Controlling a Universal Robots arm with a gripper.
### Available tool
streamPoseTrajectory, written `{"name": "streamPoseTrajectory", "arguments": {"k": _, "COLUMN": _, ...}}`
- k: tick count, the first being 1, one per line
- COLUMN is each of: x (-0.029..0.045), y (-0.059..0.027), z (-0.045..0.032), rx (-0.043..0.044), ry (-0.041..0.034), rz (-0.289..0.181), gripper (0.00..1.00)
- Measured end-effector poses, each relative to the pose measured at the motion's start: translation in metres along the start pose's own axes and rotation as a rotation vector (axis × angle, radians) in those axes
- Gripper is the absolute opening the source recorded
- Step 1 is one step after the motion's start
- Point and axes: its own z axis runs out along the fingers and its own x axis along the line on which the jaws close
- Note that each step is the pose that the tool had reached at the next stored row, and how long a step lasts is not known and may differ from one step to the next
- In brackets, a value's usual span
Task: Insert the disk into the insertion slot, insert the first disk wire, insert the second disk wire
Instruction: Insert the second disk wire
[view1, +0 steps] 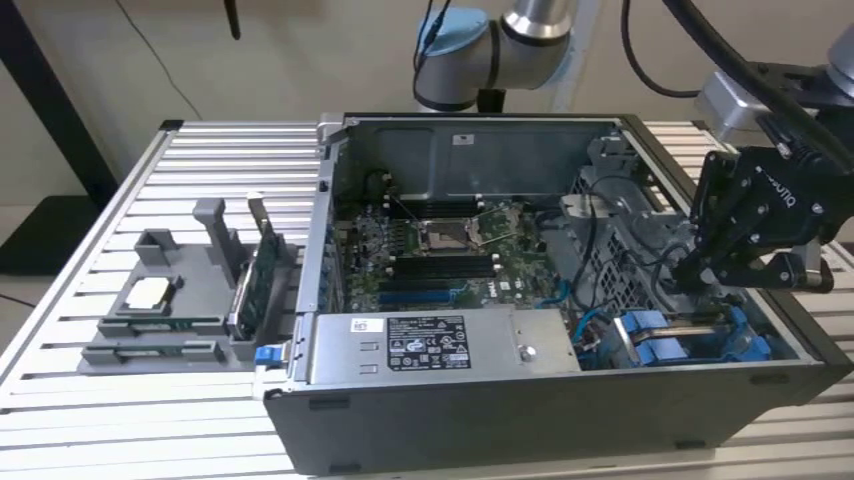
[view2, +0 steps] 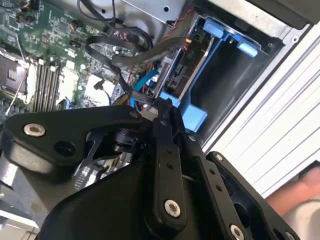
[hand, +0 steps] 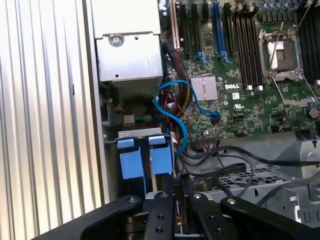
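1. The grey, blue-jointed robot arm (view1: 487, 45) reaches in from the far side.
2. Its black metal claw (view1: 741, 262) hangs at the exterior view's right, pointing downward.
3. In both wrist views the black linked fingers (hand: 161, 216) stand close together, nearly parallel.

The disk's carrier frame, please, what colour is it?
Bright blue carrier frame, best in the first wrist view.
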Motion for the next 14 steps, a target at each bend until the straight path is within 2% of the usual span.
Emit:
{"name": "streamPoseTrajectory", "arguments": {"k": 11, "x": 0.0015, "y": 0.0012, "z": 0.0069, "rx": 0.0704, "ry": -0.0041, "rz": -0.044, "gripper": 0.16}}
{"name": "streamPoseTrajectory", "arguments": {"k": 12, "x": 0.0018, "y": 0.0010, "z": 0.0077, "rx": 0.0750, "ry": -0.0046, "rz": -0.044, "gripper": 0.16}}
{"name": "streamPoseTrajectory", "arguments": {"k": 14, "x": 0.0018, "y": 0.0010, "z": 0.0077, "rx": 0.0755, "ry": -0.0044, "rz": -0.044, "gripper": 0.16}}
